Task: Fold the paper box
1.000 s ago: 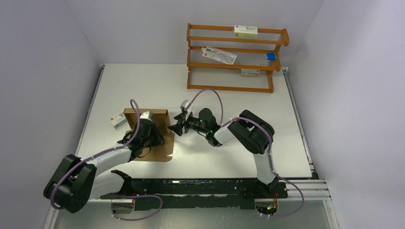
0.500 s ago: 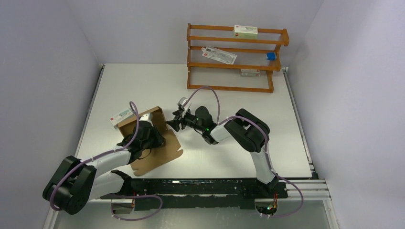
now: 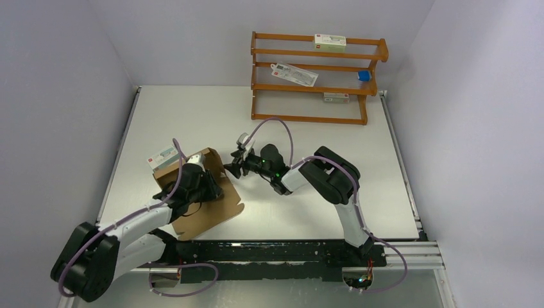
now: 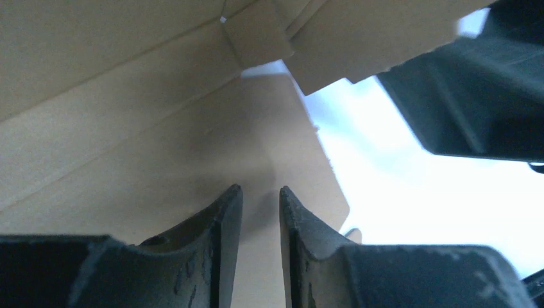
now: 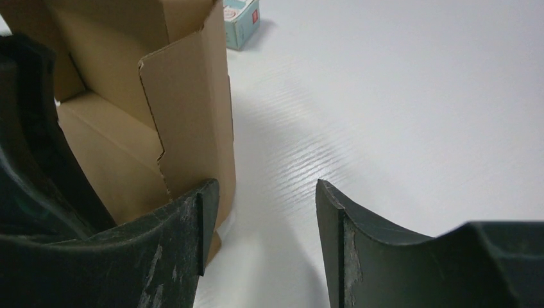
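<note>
Nearest the arm bases, the plain brown corrugated cardboard paper box (image 3: 218,206) lies on the left part of the white surface (image 3: 308,192). Its broad lid panel lies flat and unfolded towards the arms. Over that panel the left gripper (image 4: 260,199) sits low in front of the tray, its fingers only slightly apart with nothing between them. Around the tray the walls already stand up, and a stepped side flap (image 5: 192,109) is upright at the box's right end. The right gripper (image 5: 266,192) is there, open and empty, one finger just beside that flap. Behind the box lies a small white printed carton (image 3: 161,158); the orange wooden rack (image 3: 308,119) is well apart at the back. I judge the job about half done: the side flaps have yet to be tucked in and the lid closed.
</note>
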`<state>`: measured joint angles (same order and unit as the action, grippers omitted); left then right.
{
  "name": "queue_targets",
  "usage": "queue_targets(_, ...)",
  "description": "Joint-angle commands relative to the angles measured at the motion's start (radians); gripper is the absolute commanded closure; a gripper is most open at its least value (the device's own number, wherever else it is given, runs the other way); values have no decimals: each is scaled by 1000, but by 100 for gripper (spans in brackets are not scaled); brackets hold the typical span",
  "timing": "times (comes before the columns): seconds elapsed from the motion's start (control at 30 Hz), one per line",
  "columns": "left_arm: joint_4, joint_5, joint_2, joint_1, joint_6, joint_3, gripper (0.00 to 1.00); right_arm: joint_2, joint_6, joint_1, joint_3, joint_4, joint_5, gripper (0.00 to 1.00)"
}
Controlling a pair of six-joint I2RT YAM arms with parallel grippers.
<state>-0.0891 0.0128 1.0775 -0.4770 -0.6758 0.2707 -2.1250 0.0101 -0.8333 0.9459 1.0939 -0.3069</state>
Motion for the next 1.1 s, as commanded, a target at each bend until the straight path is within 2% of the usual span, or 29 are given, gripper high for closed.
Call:
queue_targets(0.0, 259, 21, -121, -9, 30, 112, 64, 10, -18, -10, -26, 32, -24, 39)
queue_targets(0.13, 423, 44, -219, -8, 51, 246, 56, 12, -18, -10, -34, 43, -36, 39)
queue_targets(0.27, 549, 63, -249, -9, 93, 400, 54, 8, -15, -10, -40, 56, -59, 39)
queue_targets(0.37, 661, 174, -233, -8, 151, 561, 50, 11, -16, -10, -49, 64, -81, 39)
queue_targets(0.53, 763, 372, -154, 8, 227, 701, 33, 18, -20, -10, -47, 54, -102, 39)
queue_targets(0.63, 768, 421, -89, 32, 261, 720, 24, 19, -19, -9, -48, 54, -111, 39)
queue_targets(0.73, 750, 359, -50, 73, 290, 705, 20, 24, -17, -10, -51, 53, -118, 39)
queue_targets(0.93, 712, 291, -51, 128, 282, 627, 19, 29, -15, -12, -57, 55, -132, 39)
queue_targets(1.07, 696, 253, -67, 135, 265, 575, 24, 28, -15, -16, -56, 55, -139, 39)
